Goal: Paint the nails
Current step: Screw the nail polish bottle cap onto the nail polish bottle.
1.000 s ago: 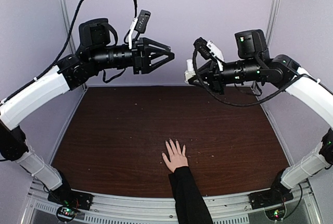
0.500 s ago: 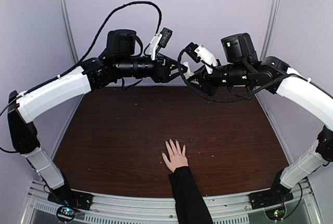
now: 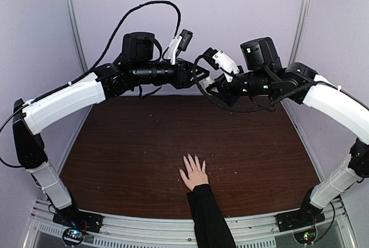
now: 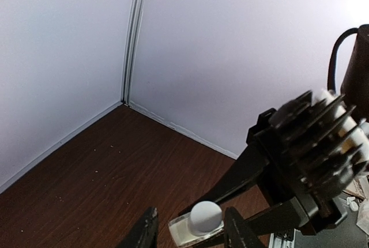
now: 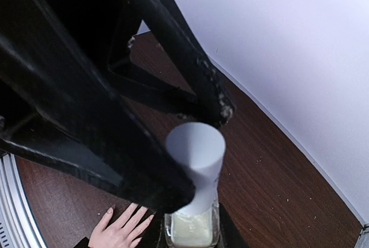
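The right claw [image 5: 191,233] is clamped shut on a small clear bottle [image 5: 191,228] of pale liquid, holding it by the glass body with the white cap [image 5: 196,150] sticking out beyond the fingertips. The left claw [image 4: 192,210] meets it head-on. Its two black fingers [image 4: 149,230] are parted and straddle the cap [image 4: 206,216]. In the left wrist view a gap shows between one finger and the bottle, while the other finger sits just beside the cap. Whether either finger touches the cap cannot be told.

From above, the two claws come together in mid-air over the far middle of the counter [image 3: 127,144], the left claw [image 3: 202,78] reaching in from the left and the right claw [image 3: 212,85] from the right, both arms stretched level in front of the pale lilac wall [image 3: 230,11].

Well apart from them, a light-skinned hand [image 3: 194,173] lies palm down on the dark brown counter near its near edge, about the middle, fingers spread and pointing toward the far side. Its nails [image 5: 109,210] are tiny and only just made out at the fingertips. A black sleeve [image 3: 210,219] runs from the wrist to the near edge.
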Available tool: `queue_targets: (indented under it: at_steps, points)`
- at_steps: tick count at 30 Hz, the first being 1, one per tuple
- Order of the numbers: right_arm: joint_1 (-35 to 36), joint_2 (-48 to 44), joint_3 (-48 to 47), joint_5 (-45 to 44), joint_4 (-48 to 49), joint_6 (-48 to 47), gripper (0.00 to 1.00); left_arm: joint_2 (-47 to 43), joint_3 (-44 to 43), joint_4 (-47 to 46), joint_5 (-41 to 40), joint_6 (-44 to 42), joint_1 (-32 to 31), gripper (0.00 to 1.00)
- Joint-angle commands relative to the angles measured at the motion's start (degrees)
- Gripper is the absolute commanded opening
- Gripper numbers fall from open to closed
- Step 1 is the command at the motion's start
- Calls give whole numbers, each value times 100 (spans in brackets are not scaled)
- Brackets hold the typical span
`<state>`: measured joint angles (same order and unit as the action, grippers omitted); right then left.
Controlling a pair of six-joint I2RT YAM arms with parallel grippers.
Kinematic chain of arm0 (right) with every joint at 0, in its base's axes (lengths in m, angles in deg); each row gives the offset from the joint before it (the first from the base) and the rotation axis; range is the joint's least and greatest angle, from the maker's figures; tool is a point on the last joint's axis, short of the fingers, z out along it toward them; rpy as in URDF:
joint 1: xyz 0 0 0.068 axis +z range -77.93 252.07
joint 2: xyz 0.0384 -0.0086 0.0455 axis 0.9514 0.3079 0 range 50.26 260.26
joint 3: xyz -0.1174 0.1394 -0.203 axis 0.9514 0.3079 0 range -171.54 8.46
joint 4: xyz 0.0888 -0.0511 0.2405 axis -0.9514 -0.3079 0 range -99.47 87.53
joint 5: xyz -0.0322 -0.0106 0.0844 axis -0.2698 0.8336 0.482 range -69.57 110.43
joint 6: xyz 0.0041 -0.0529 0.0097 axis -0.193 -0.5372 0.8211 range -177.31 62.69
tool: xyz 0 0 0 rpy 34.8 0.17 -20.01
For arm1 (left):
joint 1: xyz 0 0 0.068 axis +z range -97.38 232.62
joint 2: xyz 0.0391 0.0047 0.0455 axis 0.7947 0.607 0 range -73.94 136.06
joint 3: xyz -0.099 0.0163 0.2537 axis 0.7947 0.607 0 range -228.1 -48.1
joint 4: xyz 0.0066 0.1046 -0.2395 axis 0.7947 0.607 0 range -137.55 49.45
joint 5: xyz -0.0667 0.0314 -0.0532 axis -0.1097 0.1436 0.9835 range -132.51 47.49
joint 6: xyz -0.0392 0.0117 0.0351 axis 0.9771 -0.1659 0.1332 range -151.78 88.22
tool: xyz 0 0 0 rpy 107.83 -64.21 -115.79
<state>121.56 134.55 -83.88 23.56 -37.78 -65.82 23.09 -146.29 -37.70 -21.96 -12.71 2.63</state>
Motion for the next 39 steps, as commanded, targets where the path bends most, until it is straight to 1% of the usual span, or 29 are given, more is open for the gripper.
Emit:
queue_targets:
  at_steps: [1,8,13,18,23,29,33,39]
  points:
    - [59,42,-234,-155,77,82,0,113,-216,-290,-27,105,-36,36]
    - [68,28,-238,-45,64,37,0,101,-140,-399,241,99,-36,14]
    - [61,-49,-224,178,100,-49,0,70,-55,-455,548,42,-32,6]
    - [-28,-174,-254,648,194,-62,0,78,-8,-387,931,-39,-36,4]
    - [-142,-263,-377,1126,257,-46,0,139,-6,-172,1128,-135,-36,4]
    - [-299,-276,-579,1902,238,-71,0,193,-8,108,1493,-401,-36,2]
    - [-453,-306,-630,2670,297,-20,0,246,-51,372,1940,-725,-36,1]
    - [-554,-291,-661,4089,476,-21,0,371,-126,574,2815,-1059,-34,1]
